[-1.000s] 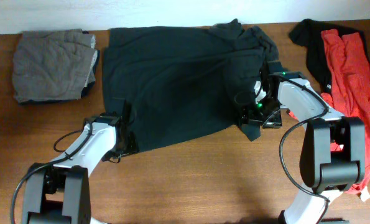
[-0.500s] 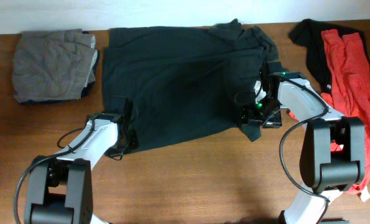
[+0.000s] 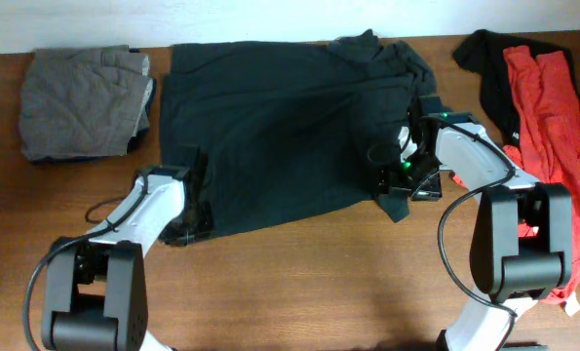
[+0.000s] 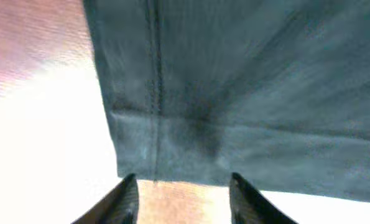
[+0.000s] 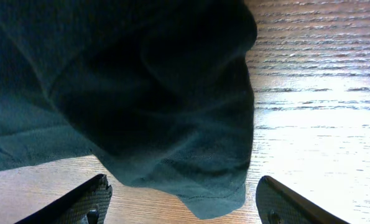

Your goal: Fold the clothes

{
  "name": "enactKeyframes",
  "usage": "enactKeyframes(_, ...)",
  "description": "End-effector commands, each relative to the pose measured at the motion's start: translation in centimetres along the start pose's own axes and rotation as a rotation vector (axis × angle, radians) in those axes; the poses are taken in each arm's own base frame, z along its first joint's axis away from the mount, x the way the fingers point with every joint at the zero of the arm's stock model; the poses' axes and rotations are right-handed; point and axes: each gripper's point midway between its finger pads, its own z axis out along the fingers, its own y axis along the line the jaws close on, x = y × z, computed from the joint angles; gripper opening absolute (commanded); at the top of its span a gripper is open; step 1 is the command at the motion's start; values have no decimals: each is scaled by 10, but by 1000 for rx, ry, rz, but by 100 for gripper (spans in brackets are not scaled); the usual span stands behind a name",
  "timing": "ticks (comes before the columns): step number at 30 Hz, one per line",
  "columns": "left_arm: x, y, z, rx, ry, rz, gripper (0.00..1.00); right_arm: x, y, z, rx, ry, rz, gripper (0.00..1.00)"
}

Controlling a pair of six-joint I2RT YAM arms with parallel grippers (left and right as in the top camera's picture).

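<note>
The clothes here are chiefly a large black T-shirt (image 3: 280, 127) spread flat across the middle of the table. My left gripper (image 3: 192, 222) sits at its near left corner. In the left wrist view the left gripper (image 4: 183, 190) is open, its tips just short of the stitched hem (image 4: 172, 155), with bare wood between them. My right gripper (image 3: 395, 190) is at the shirt's right sleeve. In the right wrist view the right gripper (image 5: 185, 202) is wide open, and the sleeve's end (image 5: 203, 180) hangs between the fingers without touching either.
A folded grey garment (image 3: 80, 102) lies at the far left. Red T-shirts (image 3: 548, 107) and another black garment (image 3: 484, 68) are piled at the right edge. Bare wood table (image 3: 299, 283) runs along the front.
My left arm has risen a little, staying at the shirt's corner. The shirt and my right arm have not moved.
</note>
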Motion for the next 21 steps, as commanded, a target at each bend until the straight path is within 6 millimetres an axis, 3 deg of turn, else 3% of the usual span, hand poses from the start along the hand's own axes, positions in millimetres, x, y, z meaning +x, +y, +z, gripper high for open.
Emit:
enactKeyframes(1,-23,2,-16,-12,-59,15,51,2,2,-2,-2,-2,-6,79)
enactKeyframes(12,-22,36,-7,-144,-62,2,49,2,2,-2,0,0,-6,79)
enactKeyframes(21,-21,14,6,-9,-64,79,50,2,1,-2,7,-1,-16,79)
